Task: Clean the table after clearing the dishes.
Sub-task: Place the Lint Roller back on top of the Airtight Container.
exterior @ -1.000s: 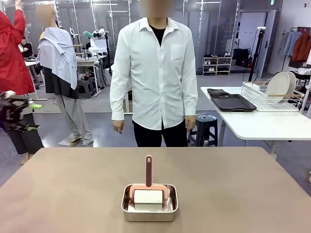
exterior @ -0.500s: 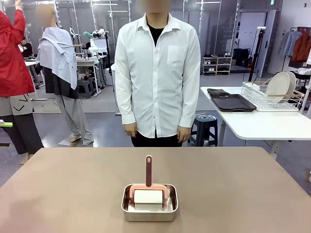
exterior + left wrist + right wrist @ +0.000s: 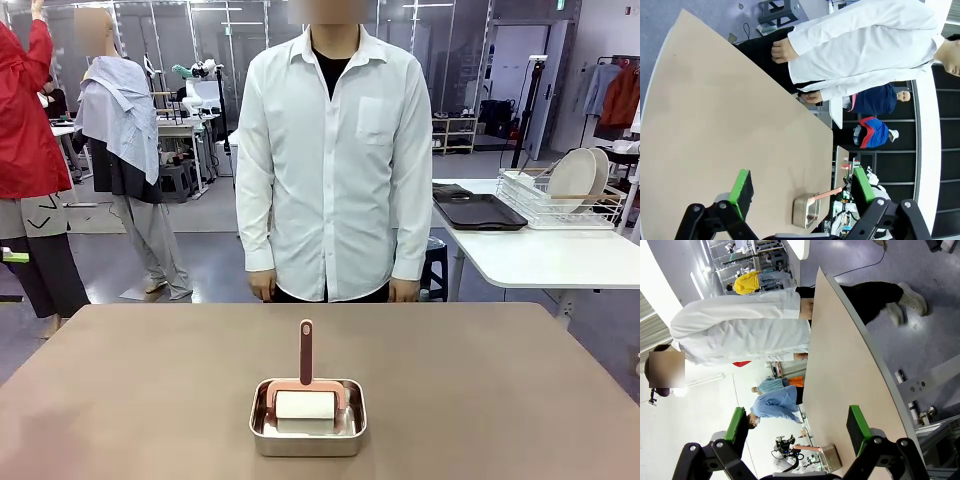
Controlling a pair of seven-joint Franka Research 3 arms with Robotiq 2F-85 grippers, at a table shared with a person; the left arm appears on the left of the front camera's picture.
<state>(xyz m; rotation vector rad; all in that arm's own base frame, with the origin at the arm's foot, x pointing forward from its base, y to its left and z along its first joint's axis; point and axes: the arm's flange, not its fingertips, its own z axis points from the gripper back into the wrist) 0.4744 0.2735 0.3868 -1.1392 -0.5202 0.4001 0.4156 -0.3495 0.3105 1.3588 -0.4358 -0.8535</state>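
The brown table (image 3: 480,380) spreads in front of me, bare apart from a steel pan (image 3: 307,418) holding a pink-handled roller (image 3: 306,370). White plates (image 3: 575,178) stand in a wire rack, and dark trays (image 3: 478,211) lie beside it on the white side table. My left gripper (image 3: 802,189) hangs open above the table's left end, nothing between its green pads; one pad (image 3: 10,257) peeks in at the front view's left edge. My right gripper (image 3: 796,430) is open and empty off the table's right end. Both wrist views show the pan (image 3: 805,212) (image 3: 830,458) far off.
A person in a white shirt (image 3: 335,160) stands at the table's far edge, arms down, hands (image 3: 782,50) near the rim. The white side table (image 3: 540,255) is at the back right, with a stool (image 3: 432,262) next to it.
The person has stepped up to the table's far edge. My left gripper has drawn back out of the front view's left side, leaving a pad in sight.
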